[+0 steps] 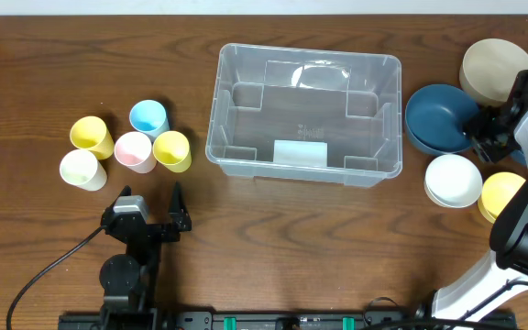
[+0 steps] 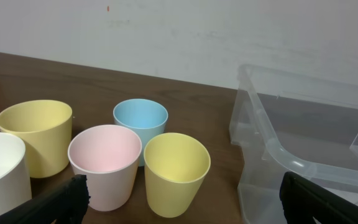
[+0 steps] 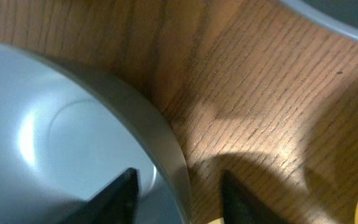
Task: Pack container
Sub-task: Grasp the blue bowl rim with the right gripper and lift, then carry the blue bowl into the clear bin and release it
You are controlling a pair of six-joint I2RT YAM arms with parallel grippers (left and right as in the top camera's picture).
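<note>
Fingers of the right gripper (image 3: 178, 186) astride the rim of a dark blue bowl (image 1: 434, 115), beside the clear container (image 1: 220, 119).
One right finger sits inside the bowl, the other outside. A sliver of table (image 1: 337, 238) shows between the outer finger and the rim, so the fingers are part-way apart and clamp nothing. The left gripper (image 1: 151, 206) hovers with its fingers spread wide, holding nothing, and pastel cups (image 2: 104, 155) stand just ahead of them. The container lies ahead and right of the left fingers, and left of the right fingers, beyond the bowl.

Five cups (image 1: 134, 151), at least five bowls (image 1: 454, 180), one container (image 1: 246, 170).
</note>
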